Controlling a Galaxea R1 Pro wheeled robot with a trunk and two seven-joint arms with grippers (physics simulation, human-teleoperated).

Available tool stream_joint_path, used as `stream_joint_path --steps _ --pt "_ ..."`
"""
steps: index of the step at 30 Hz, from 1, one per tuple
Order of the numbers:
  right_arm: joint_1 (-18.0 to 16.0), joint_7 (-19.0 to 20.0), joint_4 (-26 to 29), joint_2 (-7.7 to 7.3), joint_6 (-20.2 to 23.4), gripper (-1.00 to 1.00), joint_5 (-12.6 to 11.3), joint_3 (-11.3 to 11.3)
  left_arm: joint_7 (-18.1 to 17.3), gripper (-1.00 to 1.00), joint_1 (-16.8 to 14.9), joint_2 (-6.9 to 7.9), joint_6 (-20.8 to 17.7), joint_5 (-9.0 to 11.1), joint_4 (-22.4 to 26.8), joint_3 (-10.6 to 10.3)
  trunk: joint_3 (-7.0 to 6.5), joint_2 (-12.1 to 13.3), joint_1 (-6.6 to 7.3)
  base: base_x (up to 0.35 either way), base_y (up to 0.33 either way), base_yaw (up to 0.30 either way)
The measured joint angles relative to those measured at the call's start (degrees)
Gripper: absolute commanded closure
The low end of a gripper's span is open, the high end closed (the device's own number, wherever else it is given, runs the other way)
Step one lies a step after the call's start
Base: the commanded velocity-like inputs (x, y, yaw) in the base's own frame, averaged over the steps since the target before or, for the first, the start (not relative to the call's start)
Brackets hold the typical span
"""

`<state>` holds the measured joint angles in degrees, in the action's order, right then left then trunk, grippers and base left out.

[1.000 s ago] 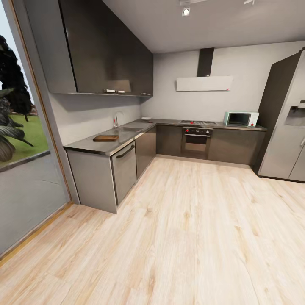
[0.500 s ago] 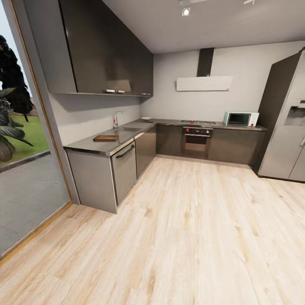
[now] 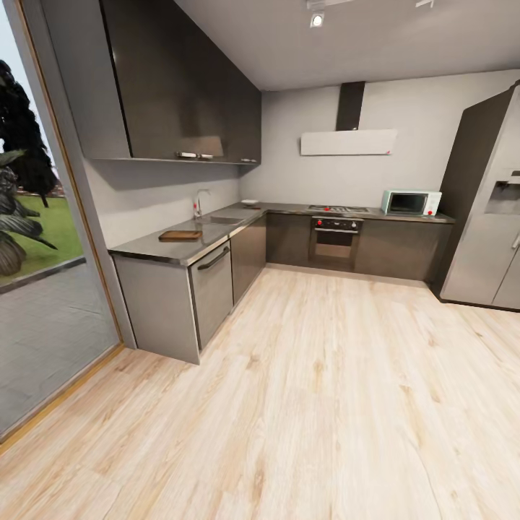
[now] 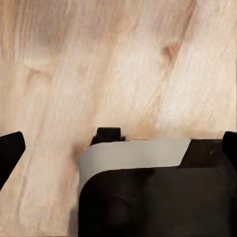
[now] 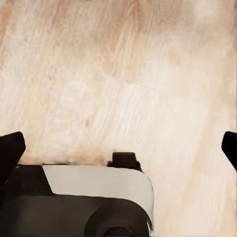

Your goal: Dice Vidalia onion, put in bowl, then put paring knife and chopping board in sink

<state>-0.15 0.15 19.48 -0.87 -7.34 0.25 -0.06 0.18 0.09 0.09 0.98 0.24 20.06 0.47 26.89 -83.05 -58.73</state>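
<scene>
I see the kitchen from across the room. A brown chopping board (image 3: 180,235) lies on the dark countertop (image 3: 155,249) at the left. Beyond it are the steel sink (image 3: 221,220) and its chrome tap (image 3: 196,205). A small white bowl (image 3: 249,203) sits near the counter's corner. The Vidalia onion is hidden from here, and the paring knife is too far off to make out. My left gripper (image 4: 118,148) and right gripper (image 5: 118,148) hang open over the wood floor, each with dark fingertips far apart and nothing between them.
Pale plank floor (image 3: 325,390) stretches between me and the cabinets. A glass wall (image 3: 43,289) runs along the left. The oven (image 3: 334,242) and microwave (image 3: 409,203) are at the back, a tall fridge (image 3: 491,217) at the right. Part of my base (image 4: 148,197) shows under the wrists.
</scene>
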Motion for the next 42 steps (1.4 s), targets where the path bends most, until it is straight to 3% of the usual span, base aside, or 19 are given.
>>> stream_joint_path --steps 2,6,10,18,42 --pt "-0.11 0.00 20.98 -0.03 -1.38 -1.00 -0.03 0.03 -0.01 -1.00 -0.05 0.07 0.34 -0.02 22.27 -0.07 -0.03 0.00 0.00 0.000 0.000 0.000" --pt "-0.01 0.01 19.61 0.08 -5.33 -1.00 -0.09 0.19 -0.02 -1.00 -0.01 0.10 1.17 -0.03 19.42 0.07 0.00 0.00 0.00 0.000 0.000 0.000" --pt "-0.01 0.01 17.81 -0.03 -6.16 -1.00 -0.13 0.11 -0.02 -1.00 -0.01 0.08 1.32 -0.01 18.59 0.11 0.00 0.00 0.00 0.000 0.000 0.000" --pt "-0.01 -0.07 16.93 0.00 -6.47 -1.00 -0.11 0.14 -0.02 -1.00 -0.01 0.01 1.38 -0.06 17.58 0.12 0.00 -0.01 0.01 0.034 -0.037 0.000" --pt "-0.01 -0.07 16.83 0.07 -6.48 -1.00 -0.09 0.21 -0.03 -1.00 -0.01 -0.18 1.38 -0.16 16.30 0.02 -0.01 -0.01 0.02 0.210 -0.223 0.000"
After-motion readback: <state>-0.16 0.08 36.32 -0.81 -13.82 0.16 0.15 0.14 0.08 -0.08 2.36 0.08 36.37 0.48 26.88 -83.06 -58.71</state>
